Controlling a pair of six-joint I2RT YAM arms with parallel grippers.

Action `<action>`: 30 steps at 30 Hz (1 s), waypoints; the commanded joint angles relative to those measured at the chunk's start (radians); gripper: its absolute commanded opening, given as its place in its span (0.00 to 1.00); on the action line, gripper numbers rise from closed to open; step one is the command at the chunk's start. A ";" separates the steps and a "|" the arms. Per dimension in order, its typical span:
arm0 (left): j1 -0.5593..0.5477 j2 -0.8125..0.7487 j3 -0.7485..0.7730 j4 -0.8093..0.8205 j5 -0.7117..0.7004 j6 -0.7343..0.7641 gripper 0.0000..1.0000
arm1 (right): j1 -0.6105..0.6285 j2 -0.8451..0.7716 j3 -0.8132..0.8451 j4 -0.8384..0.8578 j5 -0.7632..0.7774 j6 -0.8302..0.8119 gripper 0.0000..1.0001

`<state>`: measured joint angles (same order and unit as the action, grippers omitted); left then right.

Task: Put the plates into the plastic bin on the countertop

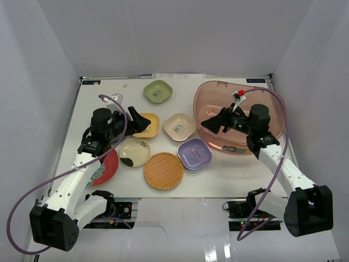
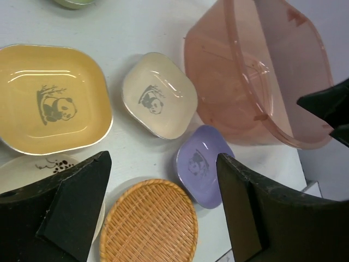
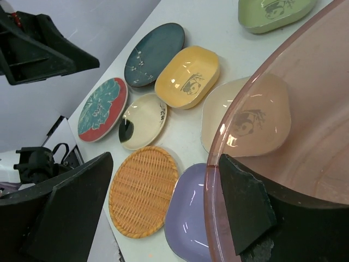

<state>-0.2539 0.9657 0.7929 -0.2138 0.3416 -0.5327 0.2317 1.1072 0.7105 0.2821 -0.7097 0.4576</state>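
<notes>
Several plates lie on the white countertop [image 1: 229, 174]: green [image 1: 158, 91], yellow [image 1: 150, 129], cream square [image 1: 179, 126], lavender [image 1: 194, 153], woven orange [image 1: 163, 171], round cream [image 1: 134, 152] and red [image 1: 104, 167]. A teal plate [image 3: 154, 53] shows in the right wrist view. The pinkish plastic bin [image 1: 240, 98] stands at the back right and holds no plate. My left gripper [image 1: 143, 121] hangs open and empty above the yellow plate [image 2: 52, 98]. My right gripper [image 1: 207, 124] is open and empty over the bin's left rim [image 3: 218, 147].
White walls enclose the table on three sides. Purple cables loop from both arms. The woven plate [image 2: 148, 224] and lavender plate [image 2: 203, 164] lie to the front right of the left gripper [image 2: 162, 164]; the lavender plate [image 3: 191, 218] sits against the bin under the right gripper [image 3: 165, 164].
</notes>
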 commanded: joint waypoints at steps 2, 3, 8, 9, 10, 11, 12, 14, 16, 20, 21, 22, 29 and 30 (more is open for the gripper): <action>-0.004 0.024 0.042 -0.036 -0.114 0.036 0.90 | 0.024 -0.041 -0.032 0.042 0.007 -0.033 0.84; -0.004 0.034 0.045 -0.033 -0.130 0.042 0.90 | 0.031 -0.052 -0.040 0.045 0.013 -0.036 0.84; 0.072 0.119 0.078 -0.075 -0.224 0.031 0.88 | 0.038 -0.063 -0.068 0.068 0.009 -0.034 0.83; 0.108 0.149 0.077 -0.075 -0.198 0.028 0.87 | 0.040 -0.067 -0.071 0.071 0.010 -0.036 0.83; 0.190 0.163 0.072 -0.064 -0.188 0.011 0.86 | 0.040 -0.070 -0.072 0.075 0.009 -0.034 0.83; 0.238 0.177 0.066 -0.050 -0.167 0.002 0.86 | 0.041 -0.075 -0.075 0.078 0.010 -0.034 0.82; 0.340 0.214 0.057 -0.035 -0.139 -0.015 0.86 | 0.041 -0.078 -0.077 0.089 0.010 -0.033 0.82; 0.419 0.251 0.045 -0.004 -0.121 -0.035 0.86 | 0.043 -0.079 -0.078 0.092 0.007 -0.027 0.82; 0.505 0.310 0.039 0.042 -0.081 -0.047 0.85 | 0.046 -0.081 -0.083 0.098 0.000 -0.023 0.82; 0.587 0.431 0.026 0.169 -0.047 -0.075 0.82 | 0.052 -0.081 -0.098 0.123 -0.004 -0.016 0.81; 0.603 0.464 0.037 0.181 -0.027 -0.055 0.82 | 0.052 -0.081 -0.097 0.120 -0.008 -0.016 0.81; 0.619 0.497 0.051 0.185 0.002 -0.041 0.82 | 0.052 -0.083 -0.098 0.117 -0.011 -0.017 0.81; 0.748 0.642 0.086 0.203 0.085 0.026 0.80 | 0.073 -0.099 -0.108 0.112 0.006 -0.023 0.81; 0.751 0.642 0.091 0.197 0.074 0.036 0.79 | 0.078 -0.096 -0.108 0.112 0.006 -0.025 0.80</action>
<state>0.4728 1.6367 0.8539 -0.0486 0.3897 -0.5465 0.2958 1.0252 0.6048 0.3492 -0.7055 0.4397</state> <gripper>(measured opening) 0.796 0.808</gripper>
